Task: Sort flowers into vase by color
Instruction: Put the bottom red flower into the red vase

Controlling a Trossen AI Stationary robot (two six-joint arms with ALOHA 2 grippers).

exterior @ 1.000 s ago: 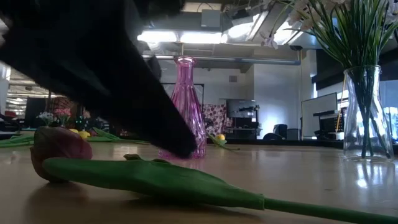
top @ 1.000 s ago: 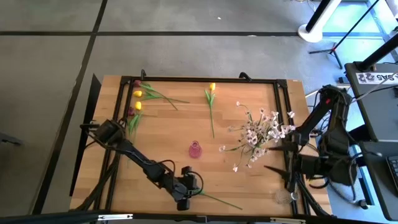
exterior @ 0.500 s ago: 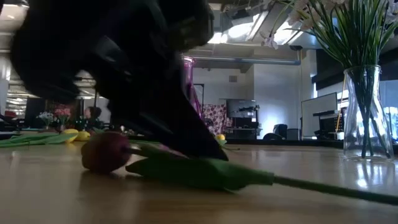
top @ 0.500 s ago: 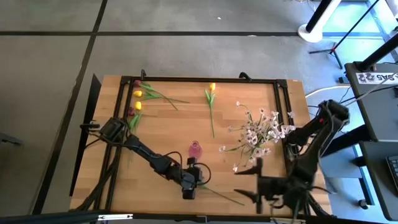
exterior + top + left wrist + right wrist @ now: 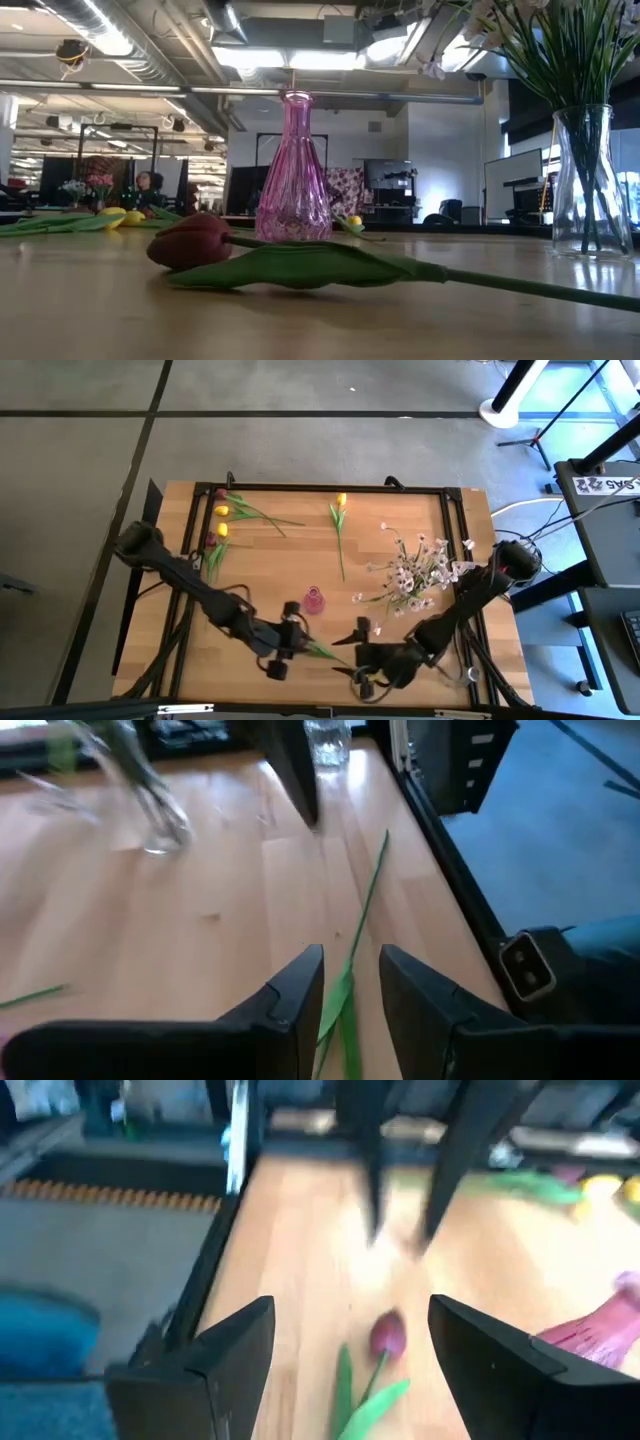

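Swung in from the right edge within the last second, right gripper (image 5: 362, 658) is still well above the table, coming down at bottom centre of the high view, fingers spread wide, facing the dark red tulip (image 5: 190, 240) lying flat on the table (image 5: 260, 565) in front of the pink vase (image 5: 293, 170). Left gripper (image 5: 281, 652), bottom centre-left, is raised clear of the stem (image 5: 360, 925), fingers parted, apparently not clamping. Looks light, limp, slippery: best pinched mid-stem, clear of the soft head.

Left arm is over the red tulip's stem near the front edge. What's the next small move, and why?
Probably keep backing the left gripper away and bring the right gripper to the dark red tulip. Its green stem runs well below the left fingers while the flower lies flat on the wooden table, close to the pink glass vase. The right gripper hovers open nearby.
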